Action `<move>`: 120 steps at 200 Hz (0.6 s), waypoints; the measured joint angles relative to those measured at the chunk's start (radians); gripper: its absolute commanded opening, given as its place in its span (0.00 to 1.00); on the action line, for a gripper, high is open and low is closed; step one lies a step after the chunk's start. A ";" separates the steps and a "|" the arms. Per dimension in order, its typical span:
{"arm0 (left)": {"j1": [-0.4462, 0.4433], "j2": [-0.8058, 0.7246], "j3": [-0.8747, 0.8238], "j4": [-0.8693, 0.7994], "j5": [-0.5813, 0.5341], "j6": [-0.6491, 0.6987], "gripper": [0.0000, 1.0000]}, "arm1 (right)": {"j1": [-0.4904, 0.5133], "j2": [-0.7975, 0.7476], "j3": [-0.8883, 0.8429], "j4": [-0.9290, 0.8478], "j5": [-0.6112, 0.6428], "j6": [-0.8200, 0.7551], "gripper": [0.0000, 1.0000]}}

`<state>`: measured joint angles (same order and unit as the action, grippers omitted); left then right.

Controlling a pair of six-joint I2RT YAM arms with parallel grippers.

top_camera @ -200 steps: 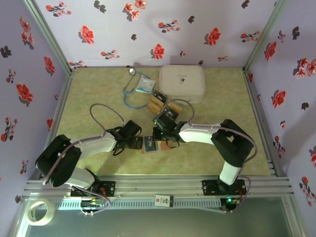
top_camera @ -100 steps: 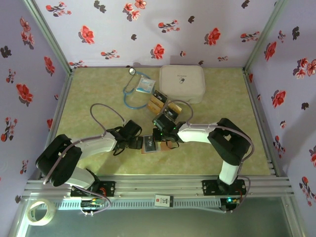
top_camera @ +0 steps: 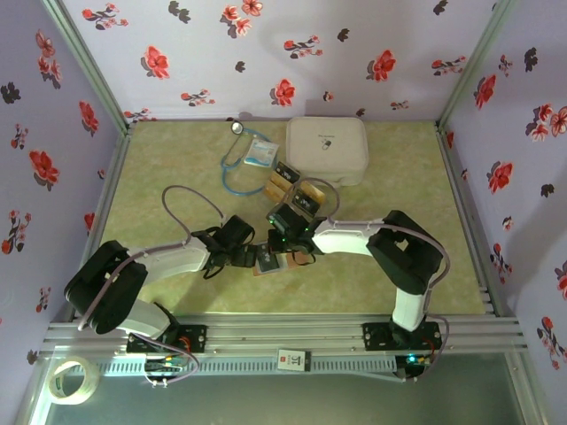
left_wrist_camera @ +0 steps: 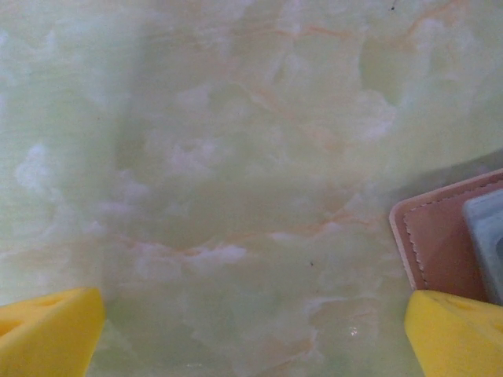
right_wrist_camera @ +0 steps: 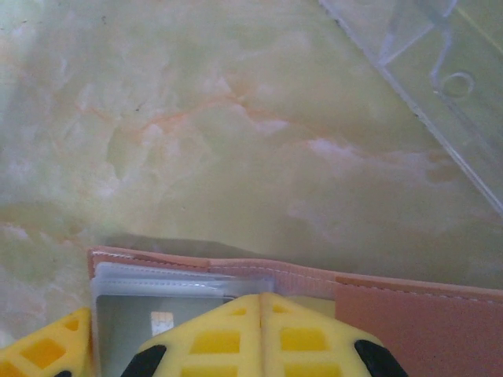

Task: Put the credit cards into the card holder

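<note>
White rounded case (top_camera: 327,149) noted at 1 o'clock. Pinkish-brown leather card holder (right_wrist_camera: 409,306) found beneath closed right end effector (right_wrist_camera: 262,330), at 3 o'clock of wide-spread, empty left end effector (left_wrist_camera: 251,334).

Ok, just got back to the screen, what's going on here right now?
The right fingers are shut, tips down at the clear pocket of the open card holder, where one card shows inside; whether they pinch it is unclear. The left fingers hover wide open at the holder's edge. More credit cards sit in a clear plastic holder near the white case.
</note>
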<state>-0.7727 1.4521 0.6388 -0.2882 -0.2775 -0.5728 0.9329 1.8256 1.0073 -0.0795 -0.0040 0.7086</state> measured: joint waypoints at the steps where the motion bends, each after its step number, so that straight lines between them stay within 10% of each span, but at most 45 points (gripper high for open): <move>1: 0.000 0.000 0.000 0.000 0.000 0.000 1.00 | 0.000 0.000 0.000 0.000 0.000 0.000 0.00; 44: 0.000 0.000 0.000 0.000 0.000 0.000 1.00 | 0.004 0.000 0.004 -0.003 0.000 -0.002 0.00; 120: 0.000 -0.007 0.000 -0.005 -0.003 0.000 1.00 | -0.010 -0.229 -0.037 -0.066 0.023 -0.022 0.39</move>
<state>-0.7727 1.4452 0.6388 -0.2928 -0.2806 -0.5728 0.9234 1.5970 0.9707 -0.1452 0.0189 0.6865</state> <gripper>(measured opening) 0.997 0.349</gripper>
